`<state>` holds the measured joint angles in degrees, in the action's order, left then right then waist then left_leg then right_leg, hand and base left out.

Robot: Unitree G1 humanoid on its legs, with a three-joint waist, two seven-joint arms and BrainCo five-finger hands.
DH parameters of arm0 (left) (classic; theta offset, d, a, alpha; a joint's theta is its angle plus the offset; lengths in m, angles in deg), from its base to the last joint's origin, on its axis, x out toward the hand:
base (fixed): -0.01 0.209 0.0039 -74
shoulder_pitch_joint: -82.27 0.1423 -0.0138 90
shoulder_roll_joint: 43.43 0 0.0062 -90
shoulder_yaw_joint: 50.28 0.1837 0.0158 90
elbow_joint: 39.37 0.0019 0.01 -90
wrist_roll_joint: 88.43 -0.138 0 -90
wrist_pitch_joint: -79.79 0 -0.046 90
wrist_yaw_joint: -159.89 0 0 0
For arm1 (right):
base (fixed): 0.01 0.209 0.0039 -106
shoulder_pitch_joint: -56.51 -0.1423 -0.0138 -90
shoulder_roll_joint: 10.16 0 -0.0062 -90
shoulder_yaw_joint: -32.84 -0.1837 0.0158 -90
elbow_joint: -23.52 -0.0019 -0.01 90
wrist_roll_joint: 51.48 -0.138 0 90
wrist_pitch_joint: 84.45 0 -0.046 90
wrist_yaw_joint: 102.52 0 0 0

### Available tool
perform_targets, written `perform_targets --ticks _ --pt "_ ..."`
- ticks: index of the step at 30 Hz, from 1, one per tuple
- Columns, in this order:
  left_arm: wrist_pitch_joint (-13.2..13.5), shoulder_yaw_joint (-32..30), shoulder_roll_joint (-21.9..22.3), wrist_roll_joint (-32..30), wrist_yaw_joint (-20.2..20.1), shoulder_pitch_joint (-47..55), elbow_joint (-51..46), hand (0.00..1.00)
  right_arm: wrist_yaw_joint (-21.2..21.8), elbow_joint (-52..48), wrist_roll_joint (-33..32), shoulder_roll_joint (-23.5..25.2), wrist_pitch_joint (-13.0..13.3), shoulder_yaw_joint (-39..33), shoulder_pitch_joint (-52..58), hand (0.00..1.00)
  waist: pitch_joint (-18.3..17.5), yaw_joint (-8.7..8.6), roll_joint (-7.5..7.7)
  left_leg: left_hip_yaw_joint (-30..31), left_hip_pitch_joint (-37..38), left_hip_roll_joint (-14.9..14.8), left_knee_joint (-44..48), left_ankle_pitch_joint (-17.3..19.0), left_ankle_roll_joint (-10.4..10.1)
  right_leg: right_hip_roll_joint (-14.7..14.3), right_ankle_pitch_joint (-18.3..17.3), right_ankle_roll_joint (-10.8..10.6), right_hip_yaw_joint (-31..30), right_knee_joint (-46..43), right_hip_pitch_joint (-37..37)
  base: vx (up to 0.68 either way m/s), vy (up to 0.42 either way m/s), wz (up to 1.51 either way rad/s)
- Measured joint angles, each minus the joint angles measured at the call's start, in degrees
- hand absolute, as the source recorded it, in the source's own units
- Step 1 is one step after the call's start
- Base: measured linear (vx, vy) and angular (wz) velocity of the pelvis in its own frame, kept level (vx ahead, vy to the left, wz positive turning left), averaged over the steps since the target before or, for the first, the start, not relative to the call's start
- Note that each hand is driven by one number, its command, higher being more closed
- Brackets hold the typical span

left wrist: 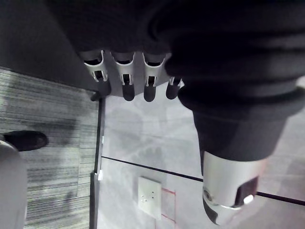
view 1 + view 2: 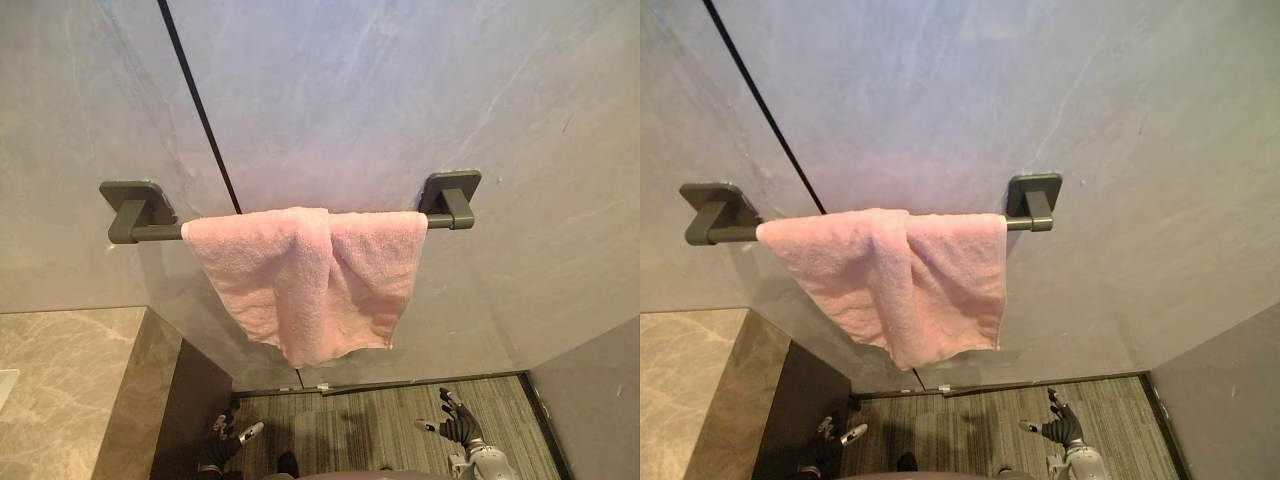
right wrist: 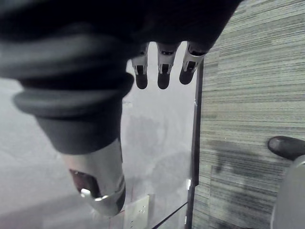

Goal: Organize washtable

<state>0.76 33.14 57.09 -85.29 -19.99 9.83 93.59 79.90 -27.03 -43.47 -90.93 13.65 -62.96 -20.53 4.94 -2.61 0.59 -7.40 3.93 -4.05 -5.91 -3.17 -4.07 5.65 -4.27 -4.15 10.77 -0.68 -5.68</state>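
A pink towel (image 2: 310, 275) hangs folded over a dark grey rail (image 2: 150, 232) fixed to the marble wall, with its lower edge drooping to a point in the middle. My left hand (image 2: 226, 436) hangs low by the floor, far below the towel's left part. Its fingers (image 1: 126, 81) are relaxed and hold nothing. My right hand (image 2: 458, 421) hangs low on the other side, below the rail's right bracket (image 2: 450, 197). Its fingers (image 3: 162, 71) are spread loosely and also hold nothing.
The beige marble washtable top (image 2: 70, 380) lies at the lower left, with its dark side panel (image 2: 195, 400) beside my left hand. A grey panel (image 2: 595, 400) stands at the lower right. Striped grey floor (image 2: 370, 425) runs between them. A white wall socket (image 1: 150, 196) sits low on the wall.
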Motion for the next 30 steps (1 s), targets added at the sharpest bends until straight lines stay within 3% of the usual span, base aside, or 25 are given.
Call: perform_targets --ticks 15,19,22,24,25,26,28,30 --pt "0.0 1.4 -0.4 -1.6 0.3 -0.1 1.3 0.00 -1.0 2.6 1.6 -0.6 -0.9 -0.2 -2.2 0.00 0.3 0.21 -0.18 -4.0 -0.2 0.1 0.4 2.1 0.0 0.1 -0.4 -0.4 -4.1 -0.2 2.5 0.02 0.007 -0.14" --pt "0.0 1.4 -1.1 -1.6 1.1 -1.7 0.3 0.00 -1.0 2.6 1.8 -0.7 -1.3 0.0 -6.2 0.00 2.4 0.38 0.25 -7.4 -3.5 -0.6 6.2 5.8 0.2 0.6 -2.9 -0.5 -6.6 -9.1 9.1 0.06 0.012 -0.41" --pt "0.0 1.4 -2.5 -1.6 1.3 -3.9 -0.4 0.00 -1.0 2.5 1.9 -1.2 -1.9 0.1 -7.3 0.00 3.7 0.30 -0.24 -7.6 -4.4 -2.4 11.3 8.7 0.5 1.1 -2.9 -0.6 -4.3 -13.2 10.1 0.05 -0.006 -0.14" --pt "0.0 1.1 -3.0 -1.6 1.3 -4.8 -1.8 0.00 -1.0 2.1 1.9 -1.6 -1.9 0.0 -7.2 0.00 4.1 0.34 -1.45 -6.7 -4.5 -4.0 12.5 9.1 0.7 1.1 -3.7 -0.2 -4.4 -17.5 11.6 0.05 0.007 0.04" --pt "0.2 0.8 -3.0 -1.6 1.5 -5.6 -2.1 0.00 -1.0 1.7 1.9 -1.8 -1.9 0.0 -6.9 0.00 4.0 0.33 -0.98 -6.3 -4.6 -4.0 13.1 9.1 0.7 3.3 -5.6 -0.1 -4.2 -21.8 13.1 0.02 -0.016 0.30" --pt "0.2 0.7 -3.7 -1.6 1.7 -6.4 -2.2 0.00 -1.0 1.7 1.9 -1.8 -2.0 0.0 -6.5 0.00 4.2 0.30 -1.39 -4.8 -5.4 -4.6 14.9 9.6 -0.2 6.2 -6.6 -0.8 -5.3 -25.5 14.1 0.01 -0.042 0.37" --pt "0.2 0.1 -4.4 -1.5 2.3 -6.6 -2.2 0.00 -0.9 1.7 1.8 -1.7 -2.0 0.0 -6.1 0.00 4.1 0.38 -1.13 -2.9 -6.9 -6.6 18.7 11.3 -1.7 8.0 -6.8 -1.0 -9.5 -28.6 14.4 0.01 -0.195 0.40" --pt "0.2 -0.9 -5.5 -1.0 3.2 -6.2 -2.0 0.00 -0.9 1.1 1.8 -1.7 -2.0 0.0 -6.1 0.00 3.1 0.31 0.53 -0.2 -10.0 -8.0 23.2 13.2 -4.3 8.8 -6.5 -4.2 -15.5 -28.5 14.6 -0.02 -0.341 0.45"
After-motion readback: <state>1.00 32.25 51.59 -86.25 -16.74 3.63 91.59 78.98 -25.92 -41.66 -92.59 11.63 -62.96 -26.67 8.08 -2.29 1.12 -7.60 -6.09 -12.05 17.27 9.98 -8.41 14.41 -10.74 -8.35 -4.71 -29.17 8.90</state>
